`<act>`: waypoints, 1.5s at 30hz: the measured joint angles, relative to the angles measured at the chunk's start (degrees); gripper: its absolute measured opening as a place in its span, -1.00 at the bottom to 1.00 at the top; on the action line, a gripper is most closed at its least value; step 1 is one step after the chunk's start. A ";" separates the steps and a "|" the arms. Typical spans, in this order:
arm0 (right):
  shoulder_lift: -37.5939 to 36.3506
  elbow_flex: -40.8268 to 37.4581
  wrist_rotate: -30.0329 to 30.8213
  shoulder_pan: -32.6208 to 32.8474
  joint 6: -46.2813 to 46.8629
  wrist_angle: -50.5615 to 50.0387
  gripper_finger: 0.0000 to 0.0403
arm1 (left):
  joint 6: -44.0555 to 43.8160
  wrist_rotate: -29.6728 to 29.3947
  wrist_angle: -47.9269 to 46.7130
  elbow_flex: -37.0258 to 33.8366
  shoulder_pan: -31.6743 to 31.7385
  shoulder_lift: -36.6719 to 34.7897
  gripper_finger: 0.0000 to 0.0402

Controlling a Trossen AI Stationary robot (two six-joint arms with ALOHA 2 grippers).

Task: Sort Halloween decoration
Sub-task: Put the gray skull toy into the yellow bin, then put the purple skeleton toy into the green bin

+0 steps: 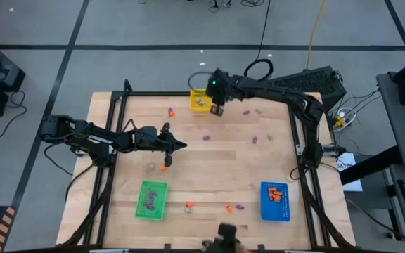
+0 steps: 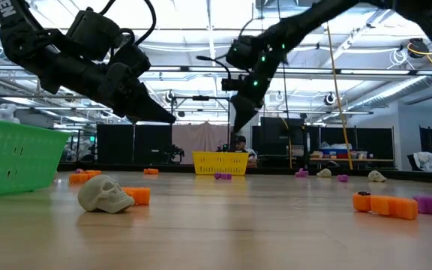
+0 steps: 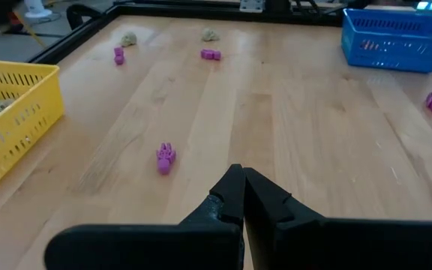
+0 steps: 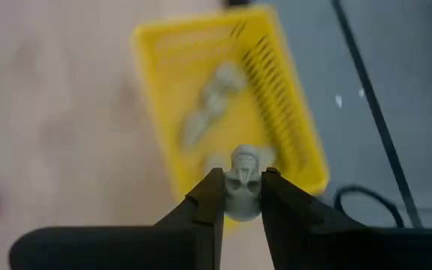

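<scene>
Right end effector pinches a pale skull above the yellow bin

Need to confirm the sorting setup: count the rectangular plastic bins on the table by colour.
Green rectangular plastic bin: 1
Blue rectangular plastic bin: 1
Yellow rectangular plastic bin: 1
Total: 3
</scene>
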 joint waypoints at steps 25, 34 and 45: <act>8.01 1.35 -4.31 -5.13 -1.49 9.36 -0.36 | -1.50 1.04 -0.30 0.00 -0.10 -0.01 -0.98; 3.47 1.08 -10.74 -3.65 -0.54 5.91 -0.37 | -1.48 1.57 -1.08 0.00 -0.37 0.01 -0.98; -1.92 -12.76 -14.47 1.68 2.25 25.52 -0.97 | -1.42 1.55 -5.16 1.52 -3.02 -0.03 -0.98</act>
